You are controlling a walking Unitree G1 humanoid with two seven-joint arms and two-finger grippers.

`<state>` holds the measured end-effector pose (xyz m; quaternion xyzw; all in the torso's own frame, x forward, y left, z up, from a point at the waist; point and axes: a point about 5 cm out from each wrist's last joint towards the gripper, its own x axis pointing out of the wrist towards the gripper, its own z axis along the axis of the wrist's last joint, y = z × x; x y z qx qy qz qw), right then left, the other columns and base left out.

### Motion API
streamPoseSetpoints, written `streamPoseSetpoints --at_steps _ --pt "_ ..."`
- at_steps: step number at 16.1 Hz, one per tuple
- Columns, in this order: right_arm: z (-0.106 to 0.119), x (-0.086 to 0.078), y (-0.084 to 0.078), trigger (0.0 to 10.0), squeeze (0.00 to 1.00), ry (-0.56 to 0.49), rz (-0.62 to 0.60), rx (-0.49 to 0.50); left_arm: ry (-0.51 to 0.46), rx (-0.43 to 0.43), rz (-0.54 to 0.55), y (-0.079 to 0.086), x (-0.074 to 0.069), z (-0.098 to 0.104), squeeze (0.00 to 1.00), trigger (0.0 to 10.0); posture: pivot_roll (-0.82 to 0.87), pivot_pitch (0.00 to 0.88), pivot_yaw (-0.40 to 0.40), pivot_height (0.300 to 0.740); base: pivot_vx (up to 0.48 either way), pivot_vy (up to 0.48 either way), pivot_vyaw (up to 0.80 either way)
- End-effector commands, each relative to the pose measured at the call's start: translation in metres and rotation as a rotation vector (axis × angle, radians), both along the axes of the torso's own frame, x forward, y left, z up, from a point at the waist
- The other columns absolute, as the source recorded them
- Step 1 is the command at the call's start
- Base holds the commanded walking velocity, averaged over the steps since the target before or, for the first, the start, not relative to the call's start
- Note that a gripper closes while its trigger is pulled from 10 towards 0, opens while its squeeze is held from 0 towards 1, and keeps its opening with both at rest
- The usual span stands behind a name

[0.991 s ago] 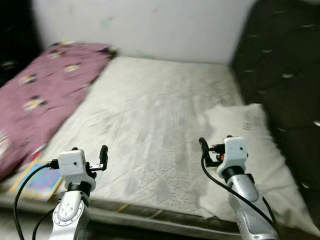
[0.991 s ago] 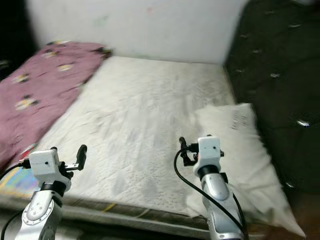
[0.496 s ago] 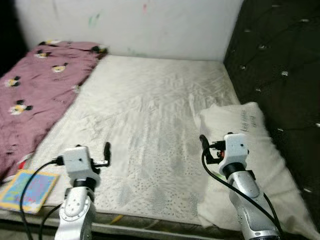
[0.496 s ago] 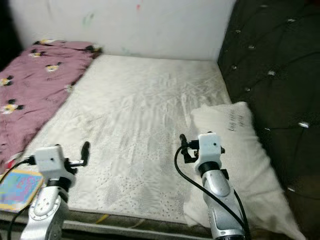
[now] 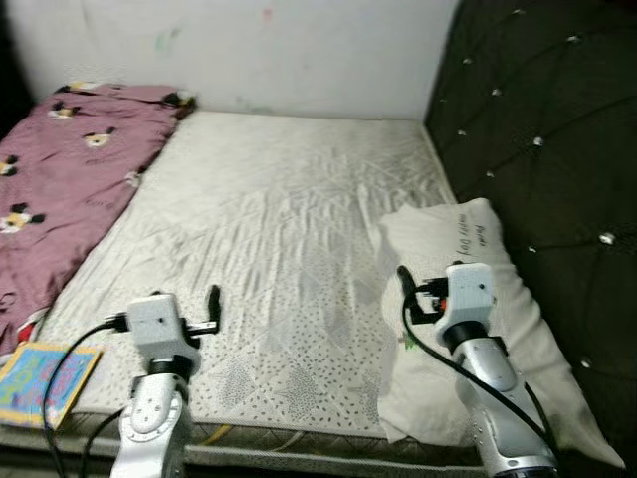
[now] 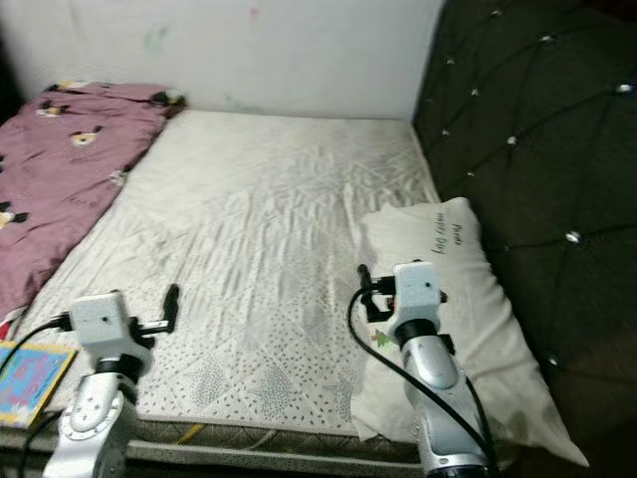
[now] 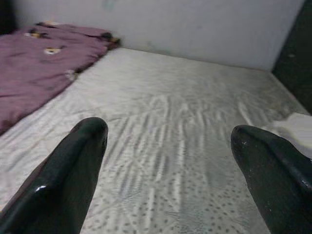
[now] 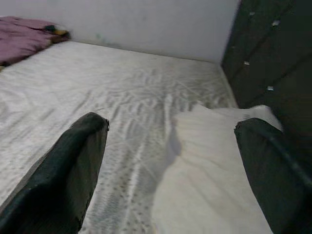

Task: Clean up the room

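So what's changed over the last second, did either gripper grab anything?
Nothing was grabbed. The camera has swung right, so the dark tufted headboard takes up more of the frame. The left gripper and right gripper stay open, raised over the white mattress. The white pillow, maroon patterned blanket and colourful book haven't moved.

White pillow lying flat at the bed's right edge beside the headboard, maroon printed blanket spread along the left edge, colourful book at the near left corner
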<state>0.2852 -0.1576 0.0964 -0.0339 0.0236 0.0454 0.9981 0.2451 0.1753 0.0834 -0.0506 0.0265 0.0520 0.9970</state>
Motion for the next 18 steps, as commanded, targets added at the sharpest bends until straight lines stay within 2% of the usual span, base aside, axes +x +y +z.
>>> streamPoseSetpoints --at_steps 1,4,9,18 --pt "0.0011 0.0015 0.0045 10.0 0.0 0.001 0.016 0.012 0.006 0.004 0.009 0.0036 0.0003 -0.0002 0.0 10.0 0.04 0.001 -0.017 0.74 0.0 0.442 -0.69" --pt "0.0017 0.0032 0.0055 10.0 0.0 -0.001 0.017 0.014 0.003 0.003 0.007 0.0025 0.0012 0.0006 0.0 10.0 0.04 0.007 -0.014 0.74 0.0 0.48 -0.45" --pt "-0.0003 0.0046 0.0016 10.0 0.0 0.006 0.02 -0.002 -0.001 0.003 0.007 0.0018 0.0014 0.0015 0.0 10.0 0.04 0.014 -0.014 0.74 0.0 0.48 0.0" --pt "-0.0023 0.0069 0.005 10.0 0.0 0.01 0.026 0.005 -0.009 0.003 0.014 0.0007 0.0064 0.0043 0.0 10.0 0.04 0.015 -0.012 0.74 0.0 0.48 0.0"
